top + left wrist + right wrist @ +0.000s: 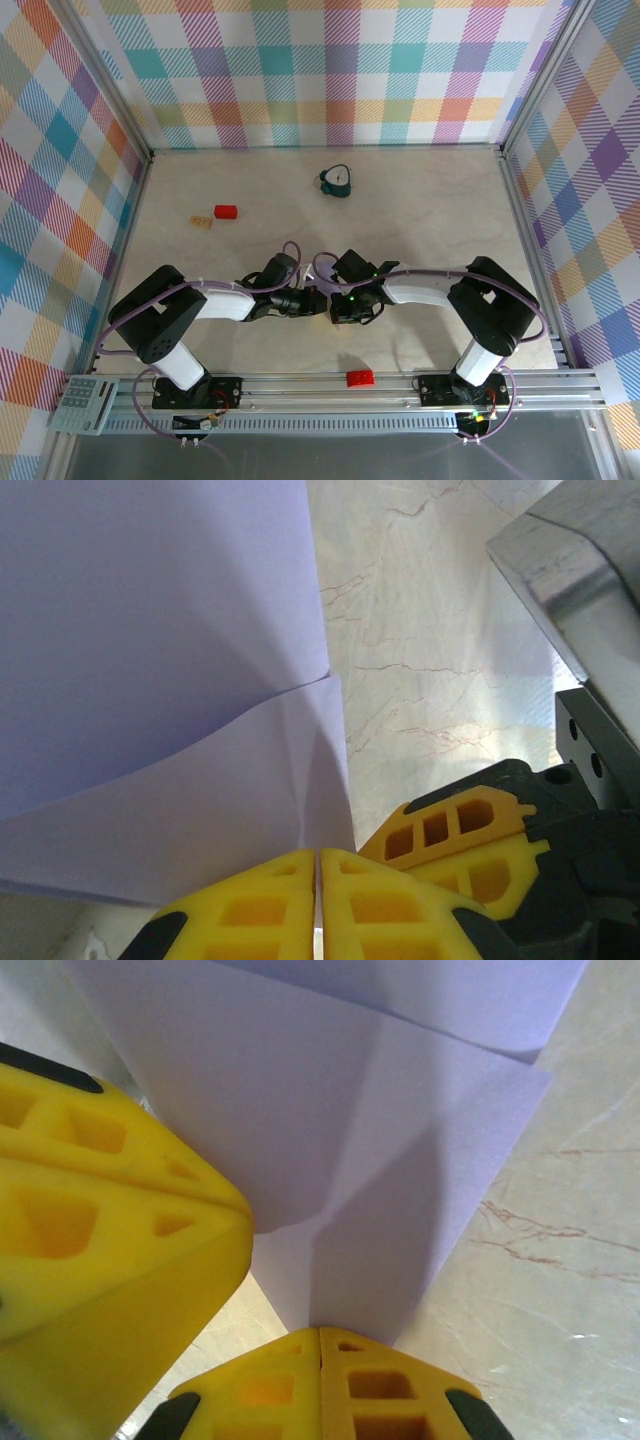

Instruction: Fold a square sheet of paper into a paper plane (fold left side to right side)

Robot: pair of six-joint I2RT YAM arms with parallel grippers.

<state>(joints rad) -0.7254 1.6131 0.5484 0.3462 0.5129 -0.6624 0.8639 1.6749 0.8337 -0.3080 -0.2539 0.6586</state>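
Over the middle of the marbled table [430, 210], toward its near edge: left gripper [318, 300] and right gripper [334, 303] nose to nose, both arms bent inward.

From the left wrist: yellow fingers [250, 910] pressed flat together, a hairline seam between them, pinching the lower tip of the lavender paper [150, 680]. Held up off the table, spreading upward and to the left, one flap overlapping another, a crease rising from the pinch. Just to the right, the other gripper's yellow fingers, touching or a sliver apart; cannot tell which.

From the right wrist: likewise shut tight, nipping a pointed bottom corner of the same paper. Folded layers widening upward, a soft crease down the middle. Big and close at the left, the left gripper's fingers, up against the paper's edge.

Elsewhere on the table, well apart from the paper:
- dark teal clock-like object [337, 181] toward the back, pale dial, marks too small to read
- red block [225, 212] at back left, a small tan piece [201, 221] just beside it
- second red block [359, 378] at the front rail, between the arm bases

Beyond the near left corner, a grey keypad [88, 403] with rows of keys, lettering too small to make out.
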